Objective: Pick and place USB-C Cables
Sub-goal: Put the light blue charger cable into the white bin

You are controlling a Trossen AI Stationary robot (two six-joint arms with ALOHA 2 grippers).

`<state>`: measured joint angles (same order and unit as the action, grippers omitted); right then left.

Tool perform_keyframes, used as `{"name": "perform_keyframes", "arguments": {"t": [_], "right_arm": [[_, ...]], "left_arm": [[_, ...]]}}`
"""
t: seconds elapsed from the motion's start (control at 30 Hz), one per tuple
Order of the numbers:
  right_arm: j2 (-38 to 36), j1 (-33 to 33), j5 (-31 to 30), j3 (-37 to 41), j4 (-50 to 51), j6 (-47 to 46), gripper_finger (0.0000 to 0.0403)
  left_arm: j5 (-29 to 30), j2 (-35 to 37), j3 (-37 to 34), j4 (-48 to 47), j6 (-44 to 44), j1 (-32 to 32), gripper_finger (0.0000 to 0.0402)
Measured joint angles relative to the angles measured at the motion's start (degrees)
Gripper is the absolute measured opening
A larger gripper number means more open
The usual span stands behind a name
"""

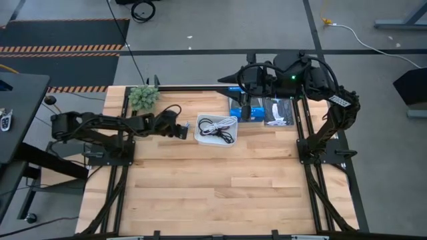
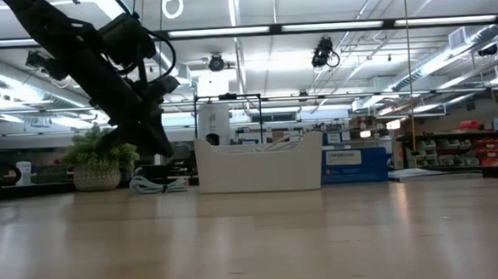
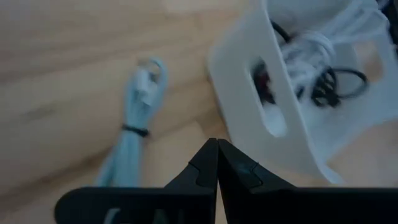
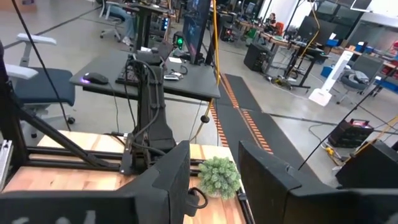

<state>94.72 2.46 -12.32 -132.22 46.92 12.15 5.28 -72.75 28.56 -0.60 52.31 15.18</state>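
Note:
A white tray point(image 1: 215, 130) stands at mid-table toward the far edge. It holds a coiled white cable point(image 3: 314, 46) and a black cable point(image 3: 339, 84), and a dark red one point(image 3: 264, 81) shows through its handle hole. A small grey cable point(image 3: 134, 127), tied with a dark band, lies flat on the wood just left of the tray. My left gripper point(image 3: 216, 155) is shut and hovers over the table between the grey cable and the tray wall. In the low view the gripper point(image 2: 158, 148) hangs above the cable point(image 2: 157, 185). My right gripper point(image 4: 214, 180) is open, raised at the far edge.
A small potted plant point(image 1: 143, 97) stands at the far left corner. A blue box point(image 1: 235, 110) and a dark grey packet with a white patch point(image 1: 279, 112) lie right of the tray, under the right arm. Bare wood point(image 1: 213, 187) stretches toward the near edge.

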Motion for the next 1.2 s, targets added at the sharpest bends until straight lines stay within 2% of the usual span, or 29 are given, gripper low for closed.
{"name": "perform_keyframes", "arguments": {"t": [0.1, 0.3, 0.57, 0.7, 0.83, 1.03, 1.2], "right_arm": [[0.0, 0.4, 0.0, 0.0, 0.0, -0.2, 0.0142], [0.2, 1.0, 0.0, -0.1, 0.1, -0.1, 0.0142], [1.8, 1.5, 0.0, -0.1, 1.7, -0.2, 0.0142], [1.8, 1.9, 0.1, 0.0, 2.3, -0.2, 0.0142], [1.8, 1.9, 0.0, 0.0, 1.5, -0.2, 0.0142], [1.8, 1.9, 0.0, 0.0, 1.2, -0.2, 0.0142], [1.8, 1.9, 0.0, 0.0, 1.1, -0.6, 0.0142]], "left_arm": [[-2.2, 0.3, 0.0, 0.1, -0.4, 0.3, 0.0013], [-1.7, 0.3, 0.0, -3.4, -7.7, 0.3, 0.0029], [1.4, 0.3, 0.0, -8.6, -16.9, 0.3, 0.0100], [5.1, 0.3, 1.5, -16.1, -21.7, 0.0, 0.0126], [7.5, -0.4, 1.9, -17.9, -25.7, -1.7, 0.0130], [11.8, -1.9, 1.9, -16.3, -26.0, -3.6, 0.0130], [11.7, -5.5, 1.9, -14.6, -26.0, -4.5, 0.0130]]}}
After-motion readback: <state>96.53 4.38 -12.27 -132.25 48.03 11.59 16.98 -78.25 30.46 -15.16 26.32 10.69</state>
